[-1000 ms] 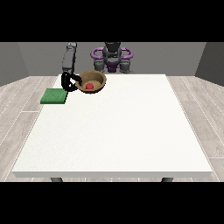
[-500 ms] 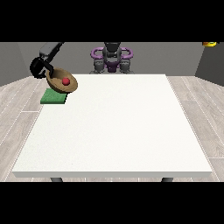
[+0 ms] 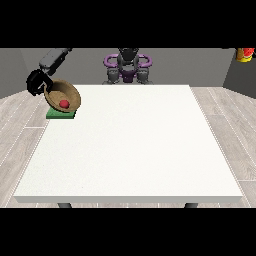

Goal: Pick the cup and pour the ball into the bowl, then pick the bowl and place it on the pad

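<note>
Front view: since half a second ago the bowl (image 3: 63, 97) has come lower and a little to the left, and now hangs over the green pad (image 3: 61, 114) at the table's (image 3: 130, 145) ten-o'clock corner; whether they touch I cannot tell. The bowl is tilted, its mouth facing about five o'clock toward the camera, its rim's long axis running from ten to four o'clock. The red ball (image 3: 64, 103) sits inside it, low in the hollow. The hand at the view's left (image 3: 36, 82) grips the bowl's far rim at ten o'clock, fingers curled round it. Part of the other hand shows at the top right edge, holding the cup.
</note>
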`<state>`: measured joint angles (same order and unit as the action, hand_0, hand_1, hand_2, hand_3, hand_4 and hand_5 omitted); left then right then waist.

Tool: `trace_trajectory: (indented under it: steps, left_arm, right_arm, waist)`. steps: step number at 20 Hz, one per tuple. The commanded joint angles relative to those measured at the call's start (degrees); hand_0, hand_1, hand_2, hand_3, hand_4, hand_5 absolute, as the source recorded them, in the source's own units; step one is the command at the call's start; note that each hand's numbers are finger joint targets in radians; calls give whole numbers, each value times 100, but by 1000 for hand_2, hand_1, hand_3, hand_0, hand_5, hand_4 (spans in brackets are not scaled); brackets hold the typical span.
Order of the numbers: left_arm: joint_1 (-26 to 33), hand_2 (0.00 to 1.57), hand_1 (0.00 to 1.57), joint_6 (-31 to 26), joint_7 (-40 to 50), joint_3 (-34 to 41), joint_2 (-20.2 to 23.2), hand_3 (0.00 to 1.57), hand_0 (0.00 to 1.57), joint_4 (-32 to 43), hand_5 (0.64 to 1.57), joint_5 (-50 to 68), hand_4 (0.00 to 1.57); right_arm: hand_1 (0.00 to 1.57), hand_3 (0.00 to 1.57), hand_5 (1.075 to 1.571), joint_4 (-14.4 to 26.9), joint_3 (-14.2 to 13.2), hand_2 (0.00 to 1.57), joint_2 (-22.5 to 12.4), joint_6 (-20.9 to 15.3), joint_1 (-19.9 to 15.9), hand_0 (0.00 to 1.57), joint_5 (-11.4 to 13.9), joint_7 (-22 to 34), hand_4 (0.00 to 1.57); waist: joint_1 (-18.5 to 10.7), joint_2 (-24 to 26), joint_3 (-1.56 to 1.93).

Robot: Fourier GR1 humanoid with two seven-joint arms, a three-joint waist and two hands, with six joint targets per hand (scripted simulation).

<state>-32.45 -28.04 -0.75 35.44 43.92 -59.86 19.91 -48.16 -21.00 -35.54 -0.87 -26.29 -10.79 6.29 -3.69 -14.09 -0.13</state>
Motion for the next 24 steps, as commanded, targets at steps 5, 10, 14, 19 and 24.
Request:
trace_trajectory:
  steps: [5, 10, 14, 19, 24]
  left_arm:
    - [-53, 0, 0, 196, 158, -131, -2, 0, 0, -168, 1556, 116, 1200]
    - [-128, 0, 0, 302, 277, -265, -49, 0, 0, -685, 1561, 193, 1191]
    - [165, 0, 0, -99, -302, 115, 337, 0, 0, 201, 1560, 229, 1195]
    - [126, 0, 0, -43, -125, -2, 473, 0, 0, 184, 1562, 228, 1190]
    - [199, 0, 0, -129, -689, -73, 297, 0, 0, 385, 1565, 131, 1191]
  right_arm:
    - [1571, 589, 1571, 724, -82, 1571, 277, 12, -268, 1571, -54, -352, 1004]
    - [1571, 1163, 1557, 1400, -474, 1571, -208, -308, -568, 1571, -98, -348, 191]
    - [1555, 932, 1554, 1140, -474, 1512, -345, -292, -441, 1555, -113, -363, 0]
    - [1451, 799, 1536, 1321, -471, 1393, -17, -626, -642, 1451, -129, -510, 0]
    - [1434, 670, 1534, 1230, -463, 1376, 346, -969, -986, 1434, -199, -698, 0]
  waist:
    - [-50, 50, 18]
    - [-306, -253, 23]
    - [-37, -175, 12]
    - [-79, -63, 16]
    - [-149, -308, 14]
